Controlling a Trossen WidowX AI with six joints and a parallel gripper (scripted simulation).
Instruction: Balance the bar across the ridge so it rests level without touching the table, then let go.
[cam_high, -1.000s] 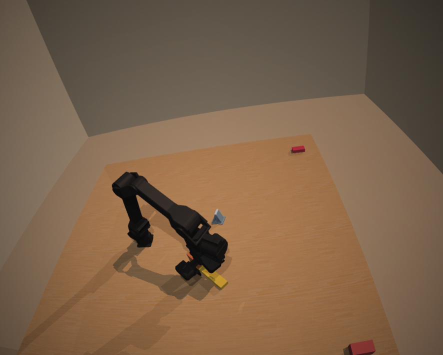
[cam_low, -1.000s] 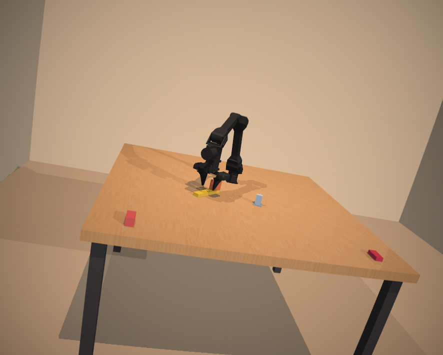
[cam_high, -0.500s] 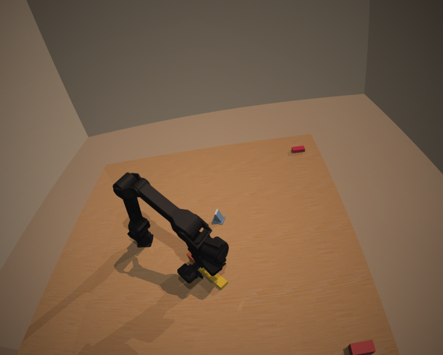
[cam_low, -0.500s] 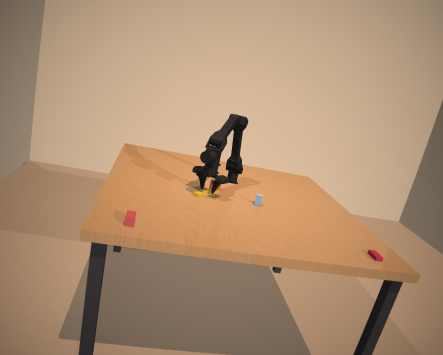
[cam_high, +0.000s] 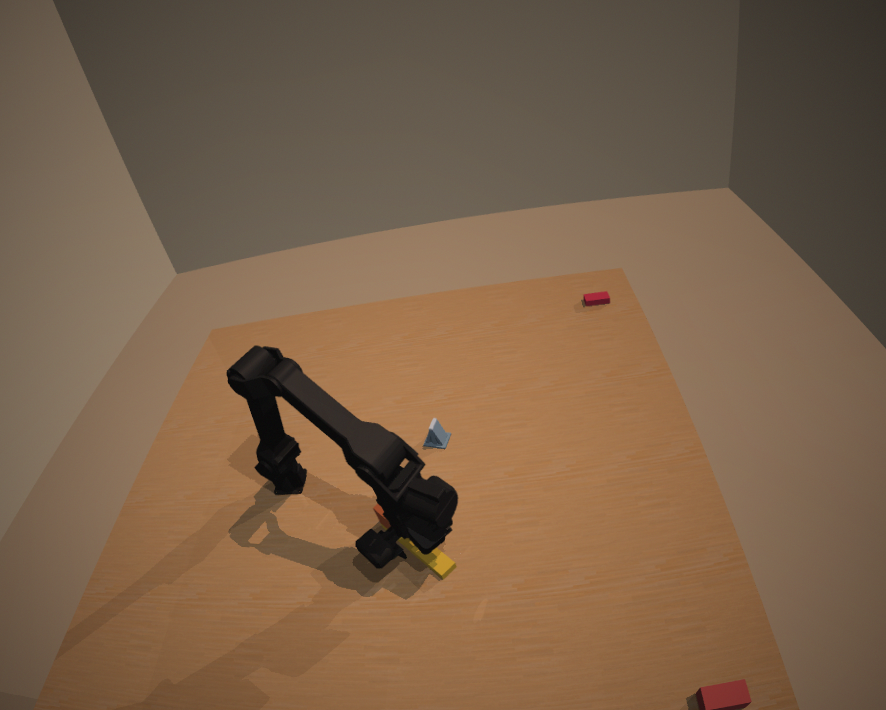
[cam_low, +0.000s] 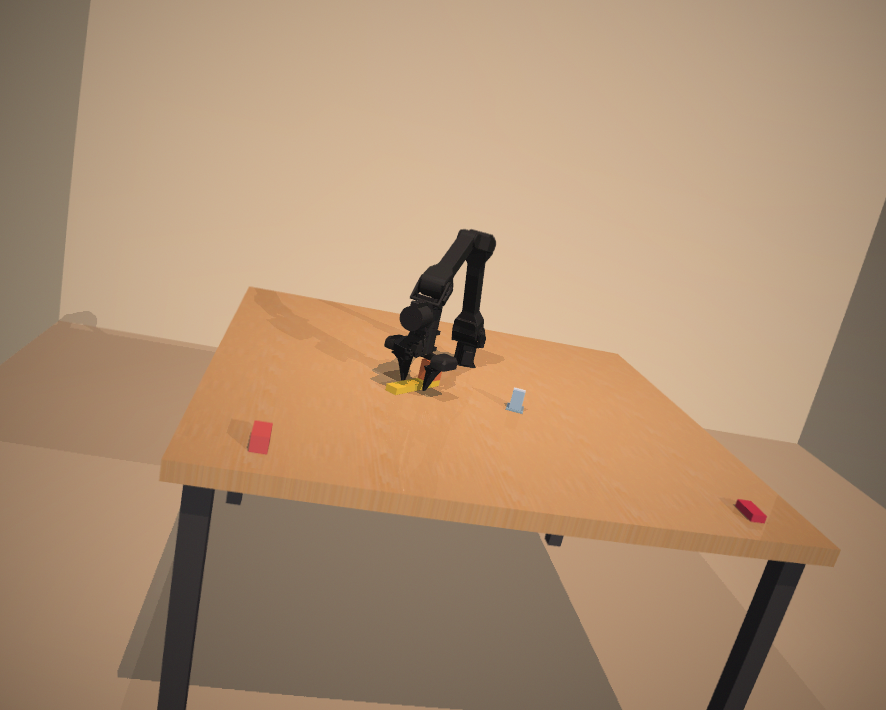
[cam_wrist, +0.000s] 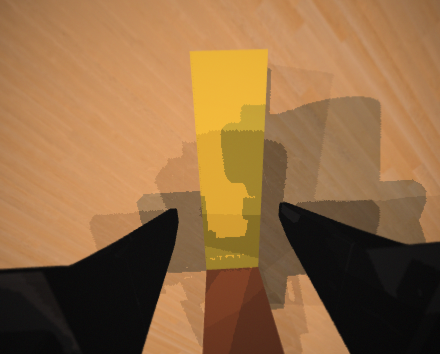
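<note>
The bar has a yellow plank (cam_high: 443, 565) (cam_low: 399, 387) (cam_wrist: 227, 90) lying flat on the table and a taller orange block (cam_high: 380, 515) (cam_low: 424, 369) (cam_wrist: 235, 310) at one end. My gripper (cam_low: 414, 383) (cam_wrist: 228, 212) is open and low over the bar, pointing down. In the wrist view its fingers stand on either side of the plank near the orange block, with a gap on both sides. The arm hides part of the bar in the top view. The blue-grey ridge (cam_high: 437, 432) (cam_low: 516, 400) stands upright on the table, apart from the bar, with nothing on it.
A crimson block (cam_high: 596, 298) (cam_low: 750, 511) lies near a far corner of the table (cam_low: 517, 517), beyond the ridge from the arm's base. A larger red block (cam_high: 724, 695) (cam_low: 260, 437) lies near another corner. Both are well away from the gripper.
</note>
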